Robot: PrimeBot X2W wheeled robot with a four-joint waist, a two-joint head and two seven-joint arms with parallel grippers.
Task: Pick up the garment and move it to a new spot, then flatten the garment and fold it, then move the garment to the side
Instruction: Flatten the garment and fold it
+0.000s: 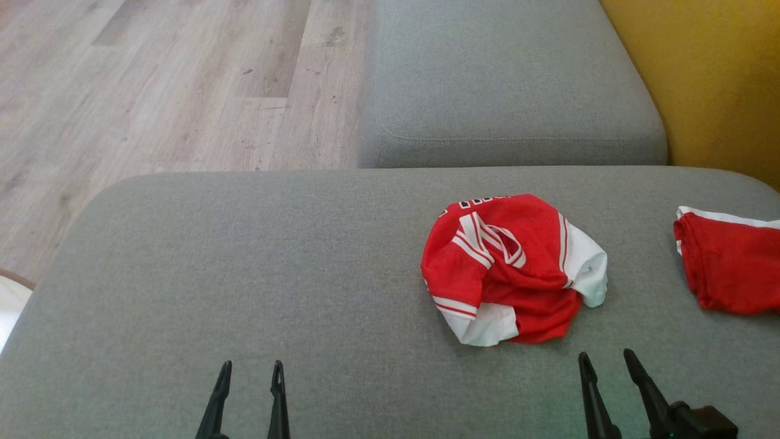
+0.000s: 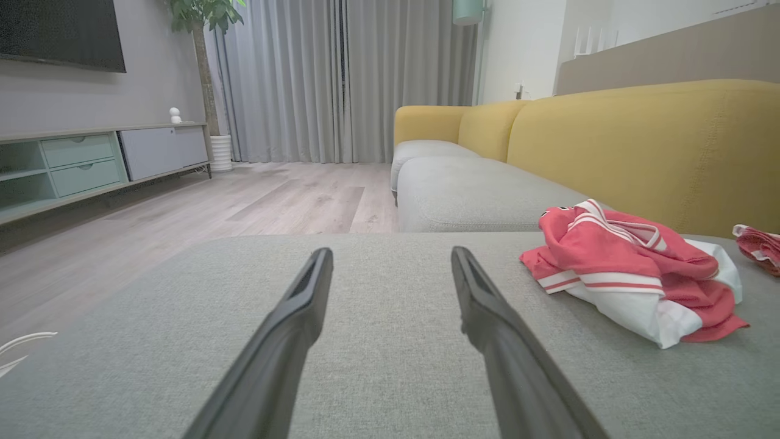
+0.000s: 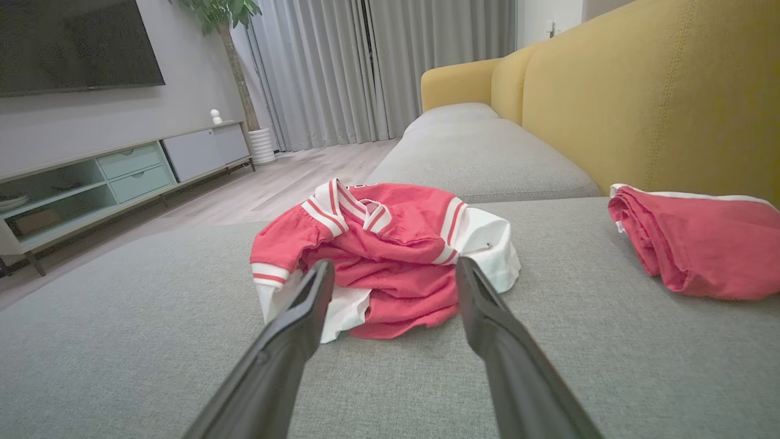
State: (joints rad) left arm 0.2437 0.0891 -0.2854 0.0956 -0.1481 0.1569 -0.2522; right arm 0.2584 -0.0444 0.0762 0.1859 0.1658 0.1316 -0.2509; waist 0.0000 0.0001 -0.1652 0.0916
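With left tool (image 1: 252, 363) and right tool (image 1: 605, 353) both spread apart and empty, I should bring the left one over to the garment (image 1: 512, 268).

— What sort of place is this?
— A home, and this is the living room. There's a sofa (image 2: 640, 146) with a yellow back and grey seat cushions, and a dark television (image 3: 73, 46) on the wall above a low cabinet (image 3: 131, 174) with drawers.
— Anything else?
— Long grey curtains (image 2: 341, 79) reach down to a pale wooden floor (image 1: 152, 91), with a potted plant (image 2: 220, 152) beside them.
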